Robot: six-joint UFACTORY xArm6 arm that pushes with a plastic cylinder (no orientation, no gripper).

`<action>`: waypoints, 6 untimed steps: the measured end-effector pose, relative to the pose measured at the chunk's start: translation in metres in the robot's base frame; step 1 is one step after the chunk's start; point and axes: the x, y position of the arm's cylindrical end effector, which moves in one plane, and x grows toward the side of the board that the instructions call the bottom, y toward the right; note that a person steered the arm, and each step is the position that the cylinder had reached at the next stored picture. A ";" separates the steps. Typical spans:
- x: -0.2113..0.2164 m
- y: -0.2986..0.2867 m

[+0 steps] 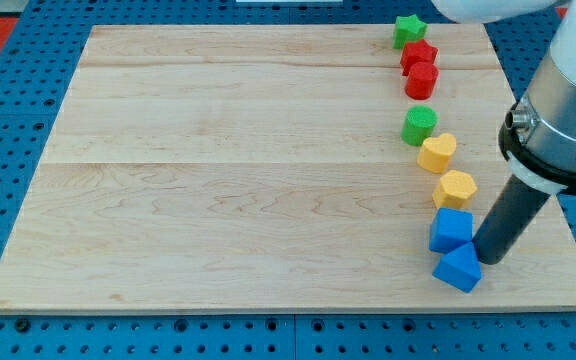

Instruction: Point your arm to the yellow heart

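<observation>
On the wooden desk (218, 170), the yellow heart (436, 152) sat at the right, in a column of blocks, its point seemingly aimed left. My tip (487, 259) — no jaws — rested nearer, beside two blue blocks (452, 230).

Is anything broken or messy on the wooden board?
Nothing looks broken or spilled. All eight blocks sit in a bendy line down the view's right side of the board. My tip rests beside the two blue blocks, not at the yellow heart higher up.
</observation>
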 end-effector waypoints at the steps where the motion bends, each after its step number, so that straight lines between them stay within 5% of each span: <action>1: 0.001 0.000; 5: -0.006 0.057; 6: -0.034 0.071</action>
